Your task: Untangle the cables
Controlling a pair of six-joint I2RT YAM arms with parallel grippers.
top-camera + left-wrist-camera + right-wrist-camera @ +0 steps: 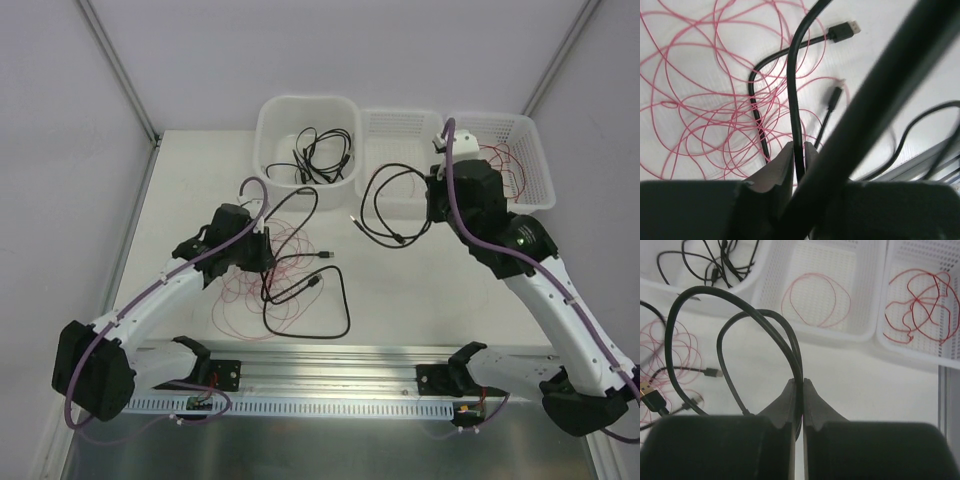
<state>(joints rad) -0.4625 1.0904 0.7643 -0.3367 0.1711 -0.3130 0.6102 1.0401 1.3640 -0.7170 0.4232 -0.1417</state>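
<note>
In the left claw (799, 148), smooth black cable (791, 85) curves.

No text, label, brand or number can be read in any view; the USB plug (844, 31) at one o'clock and the white bins (275, 125) bear none.

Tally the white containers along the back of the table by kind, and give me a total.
Solid-walled tub: 1
Perforated baskets: 2, the middle one and the right one
Total: 3
</note>
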